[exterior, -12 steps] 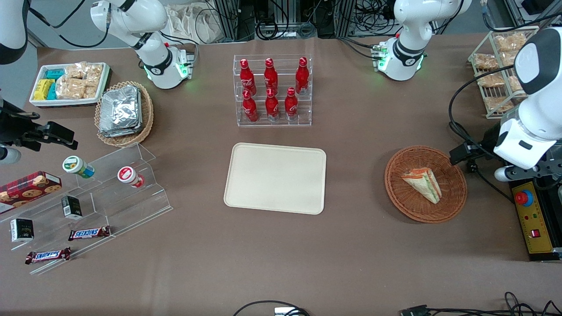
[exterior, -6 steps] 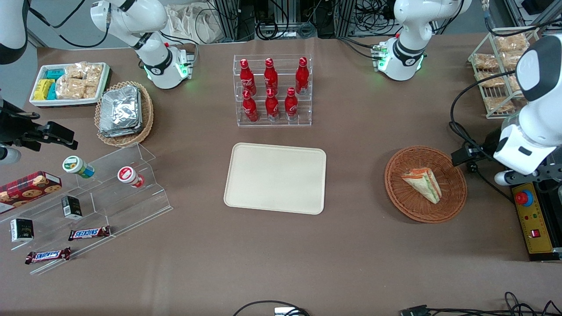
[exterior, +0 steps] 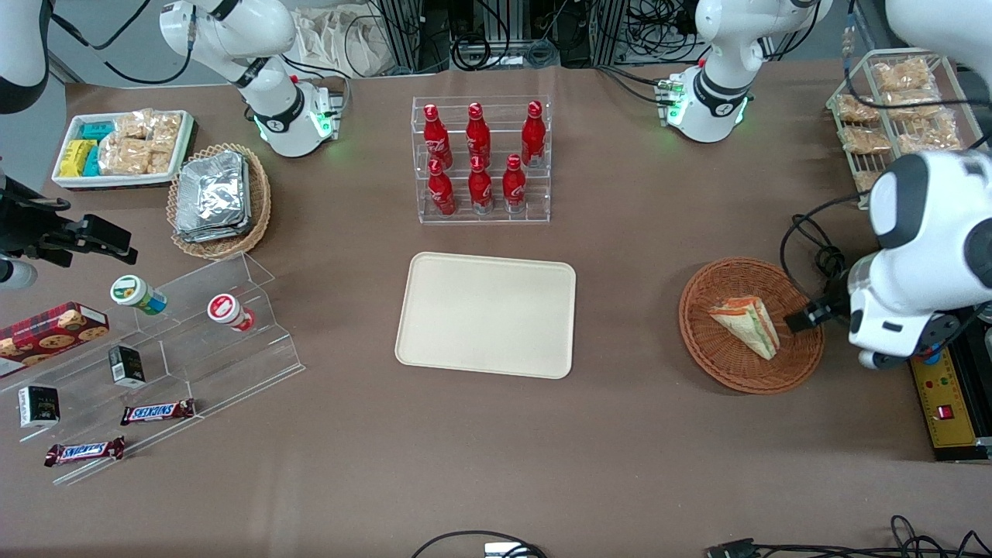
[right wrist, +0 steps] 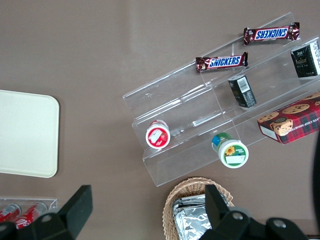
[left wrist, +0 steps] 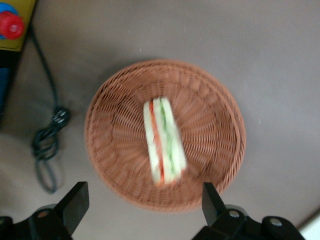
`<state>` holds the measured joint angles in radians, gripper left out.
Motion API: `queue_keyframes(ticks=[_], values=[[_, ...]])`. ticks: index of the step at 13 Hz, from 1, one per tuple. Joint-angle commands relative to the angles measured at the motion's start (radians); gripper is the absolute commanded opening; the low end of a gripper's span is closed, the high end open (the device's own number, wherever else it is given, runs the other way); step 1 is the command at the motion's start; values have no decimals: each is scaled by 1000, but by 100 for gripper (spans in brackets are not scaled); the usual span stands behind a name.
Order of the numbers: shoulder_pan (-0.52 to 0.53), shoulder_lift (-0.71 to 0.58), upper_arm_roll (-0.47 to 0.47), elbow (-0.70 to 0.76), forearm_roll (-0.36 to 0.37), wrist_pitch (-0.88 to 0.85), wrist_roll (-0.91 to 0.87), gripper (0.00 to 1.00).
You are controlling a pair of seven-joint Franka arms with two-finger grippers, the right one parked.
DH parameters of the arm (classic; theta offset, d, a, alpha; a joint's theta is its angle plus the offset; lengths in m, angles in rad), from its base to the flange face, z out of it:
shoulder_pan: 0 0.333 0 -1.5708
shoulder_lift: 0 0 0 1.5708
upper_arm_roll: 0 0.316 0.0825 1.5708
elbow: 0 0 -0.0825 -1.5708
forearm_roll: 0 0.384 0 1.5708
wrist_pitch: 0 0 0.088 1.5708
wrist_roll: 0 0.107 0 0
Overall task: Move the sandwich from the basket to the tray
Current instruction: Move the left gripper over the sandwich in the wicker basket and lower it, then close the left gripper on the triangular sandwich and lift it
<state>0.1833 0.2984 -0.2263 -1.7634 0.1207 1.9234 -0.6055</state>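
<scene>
Your wrist camera is showing the gripper (left wrist: 141,207) hanging spread wide above the sandwich (left wrist: 163,141) lying in the basket (left wrist: 112,95); the front camera is also showing those fingers. The brown table (exterior: 635,434) is lying beneath it.

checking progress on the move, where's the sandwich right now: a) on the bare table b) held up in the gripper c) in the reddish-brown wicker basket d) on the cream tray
c, the sandwich lies in the basket, the tray is bare, and the open gripper hangs above the basket holding nothing.
</scene>
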Motion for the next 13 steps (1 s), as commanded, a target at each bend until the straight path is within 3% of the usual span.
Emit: queue_keyframes(ticks=[1,3,13], values=[[19,-7,-7,-171,5,207,-179,100],[15,18,-8,-212,8,275,-279,100],[8,90,-16,-255,2,299,-413,100]])
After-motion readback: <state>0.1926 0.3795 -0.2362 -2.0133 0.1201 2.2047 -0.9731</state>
